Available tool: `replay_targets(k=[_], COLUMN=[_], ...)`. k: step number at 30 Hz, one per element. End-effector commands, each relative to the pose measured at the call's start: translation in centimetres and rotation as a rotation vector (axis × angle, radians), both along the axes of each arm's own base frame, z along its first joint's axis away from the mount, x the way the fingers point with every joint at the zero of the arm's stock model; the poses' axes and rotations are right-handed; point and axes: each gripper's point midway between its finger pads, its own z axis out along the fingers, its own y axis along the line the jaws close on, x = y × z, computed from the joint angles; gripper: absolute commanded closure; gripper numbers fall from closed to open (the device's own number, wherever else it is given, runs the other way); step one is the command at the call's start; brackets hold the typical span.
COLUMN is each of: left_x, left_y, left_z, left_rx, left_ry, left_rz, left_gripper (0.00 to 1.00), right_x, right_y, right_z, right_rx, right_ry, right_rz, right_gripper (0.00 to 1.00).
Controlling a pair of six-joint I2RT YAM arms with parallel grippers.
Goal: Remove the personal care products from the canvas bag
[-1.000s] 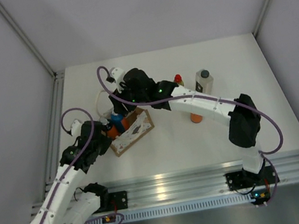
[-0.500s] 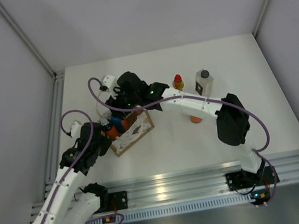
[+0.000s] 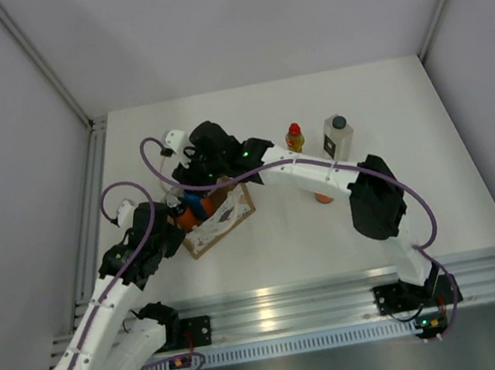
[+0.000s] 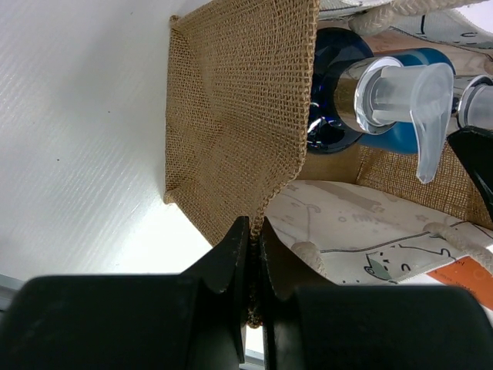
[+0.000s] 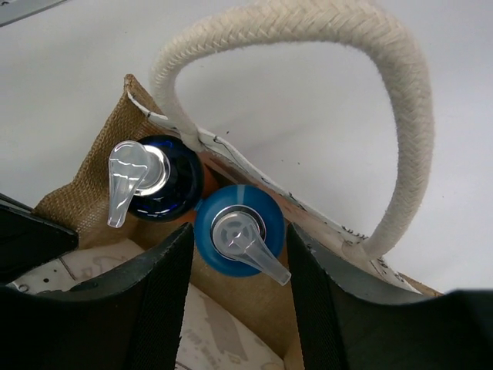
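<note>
Pinching the burlap rim of the canvas bag (image 4: pixel 231 139), at 9 o'clock on the table (image 3: pixel 422 203), with the left gripper (image 4: pixel 252 231), jaws pressed together. Straddling the blue bottle (image 5: pixel 231 212) inside with the right gripper (image 5: pixel 239 235) spread wide, apparently without contact, a dark-capped orange bottle (image 5: pixel 158 181) packed at its 8 o'clock. Out at the bag's 2 o'clock: yellow bottle (image 3: pixel 295 136), whitish square bottle (image 3: pixel 338 136); at 3 o'clock, second orange bottle (image 3: pixel 325 197).

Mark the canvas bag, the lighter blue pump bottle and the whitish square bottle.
canvas bag (image 4: pixel 231 116): left wrist view, woven side wall.
lighter blue pump bottle (image 5: pixel 239 230): right wrist view, pump collar.
whitish square bottle (image 3: pixel 339 141): top external view, body below cap.
</note>
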Motion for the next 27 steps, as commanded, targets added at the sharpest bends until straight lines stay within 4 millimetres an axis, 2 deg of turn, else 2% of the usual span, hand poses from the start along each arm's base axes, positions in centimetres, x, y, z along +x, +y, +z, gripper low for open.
replay_targets(k=[1, 5, 11, 13, 14, 17, 23, 27], left_x=[-1.0, -1.0, -0.9, -0.9, -0.9, -0.9, -0.9, -1.0], left_y=[0.1, 0.1, 0.1, 0.1, 0.0, 0.0, 0.1, 0.0], left_z=[-1.6, -1.6, -1.4, -1.5, -1.5, -1.6, -1.6, -1.6], left_rx=[0.016, 0.017, 0.016, 0.015, 0.014, 0.016, 0.015, 0.014], left_ry=[0.058, 0.058, 0.054, 0.056, 0.058, 0.060, 0.063, 0.064], left_rz=[-0.017, -0.018, -0.016, -0.016, -0.017, -0.018, -0.018, -0.021], left_gripper=[1.00, 1.00, 1.00, 1.00, 1.00, 1.00, 1.00, 1.00], right_x=[-0.3, -0.3, -0.2, -0.2, 0.0, 0.1, 0.3, 0.3], right_y=[1.5, 1.6, 1.5, 1.5, 1.4, 1.5, 1.6, 1.7], right_z=[2.5, 2.6, 1.6, 1.3, 1.0, 0.8, 0.9, 1.2], right_rx=[0.067, 0.068, 0.050, 0.044, 0.040, 0.040, 0.047, 0.056], right_ry=[-0.018, -0.020, -0.015, -0.013, -0.012, -0.011, -0.019, -0.021], right_rz=[0.044, 0.043, 0.041, 0.041, 0.037, 0.032, 0.025, 0.025], right_gripper=[0.51, 0.65, 0.68, 0.66, 0.62, 0.61, 0.66, 0.74])
